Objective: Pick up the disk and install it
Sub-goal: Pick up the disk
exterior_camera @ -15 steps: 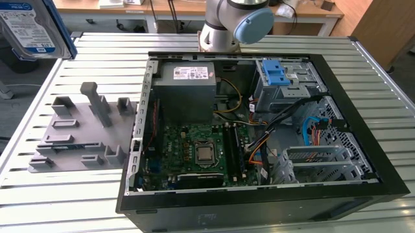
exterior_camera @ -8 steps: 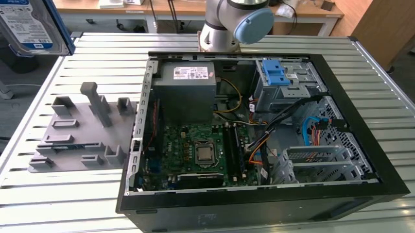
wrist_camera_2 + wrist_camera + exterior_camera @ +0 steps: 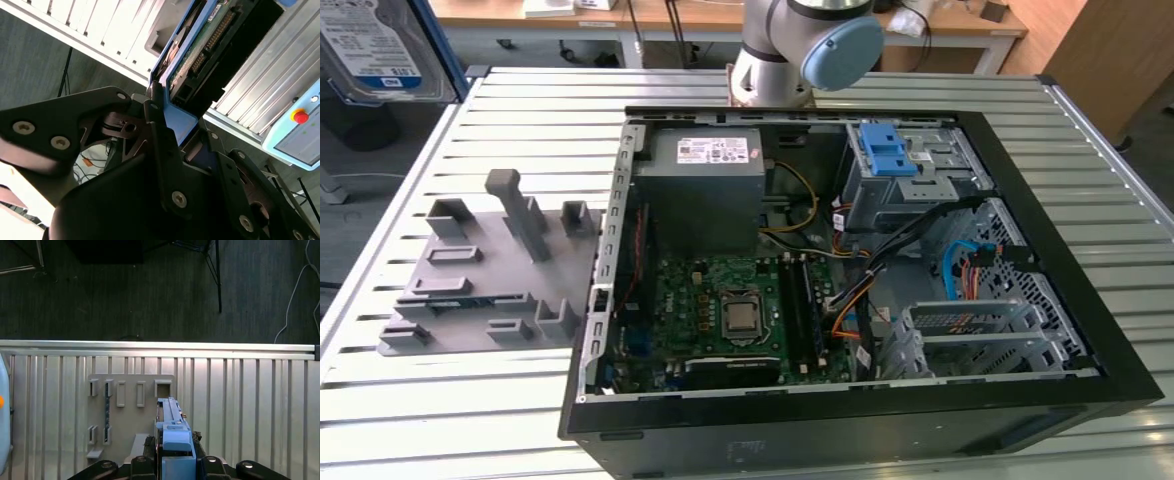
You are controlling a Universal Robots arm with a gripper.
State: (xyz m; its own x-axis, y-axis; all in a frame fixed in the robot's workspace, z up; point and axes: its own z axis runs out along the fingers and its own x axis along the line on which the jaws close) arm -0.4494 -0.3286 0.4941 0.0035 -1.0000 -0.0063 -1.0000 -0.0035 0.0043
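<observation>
The disk [image 3: 172, 435] hangs edge-on in the gripper [image 3: 174, 444], whose fingers are closed narrowly on the blue carrier at one end. In the exterior view it shows at eleven o'clock, raised well above the table, label face toward the camera [image 3: 374, 50]. In the second wrist view its green circuit board and connector pins [image 3: 212, 32] lie bare on one side.

It looks like a stiff, dense block, probably heavy for its size and ill-suited to knocks. The blue plastic rails are likely the safer place to bear on. The board side and the pins are better left untouched, and the smooth metal faces could slip.

Directly below the gripper, in the first wrist view, sits the grey holder plate [image 3: 130, 390] with its slots, well apart from the disk. On the slatted table [image 3: 440, 400] that plate is at nine o'clock, just beside the open computer case [image 3: 1067, 390].

Inside the case, the drive cage [image 3: 907, 170] with one blue latch stands at one o'clock. The power supply [image 3: 700, 190] is near it on one side, and loose cables [image 3: 907, 240] run just beside it. Room there looks tight; above the case wall it is open.
</observation>
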